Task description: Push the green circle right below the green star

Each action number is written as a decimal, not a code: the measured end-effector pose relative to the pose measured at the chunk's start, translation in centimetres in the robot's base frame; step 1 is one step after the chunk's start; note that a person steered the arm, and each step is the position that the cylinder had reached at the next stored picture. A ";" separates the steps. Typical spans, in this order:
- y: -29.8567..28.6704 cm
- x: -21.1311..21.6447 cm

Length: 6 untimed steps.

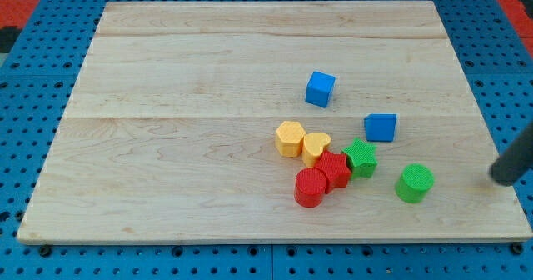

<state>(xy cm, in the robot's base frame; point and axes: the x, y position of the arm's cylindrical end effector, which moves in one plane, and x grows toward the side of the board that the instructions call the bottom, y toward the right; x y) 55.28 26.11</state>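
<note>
The green circle (414,183) lies on the wooden board near the view's lower right. The green star (361,157) sits up and to its left, touching the red star (335,169). A gap separates the circle from the green star. My tip (501,178) is at the view's right edge, to the right of the green circle and well apart from it, at about the same height in the view.
A red cylinder (311,187) touches the red star at the lower left. A yellow heart (316,147) and a yellow hexagon (290,138) sit left of the green star. A blue cube (320,89) and another blue block (381,127) lie above. The board's right edge (491,130) is near my tip.
</note>
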 end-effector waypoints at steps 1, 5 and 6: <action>-5.3 1.3; -8.0 1.4; -7.8 -0.2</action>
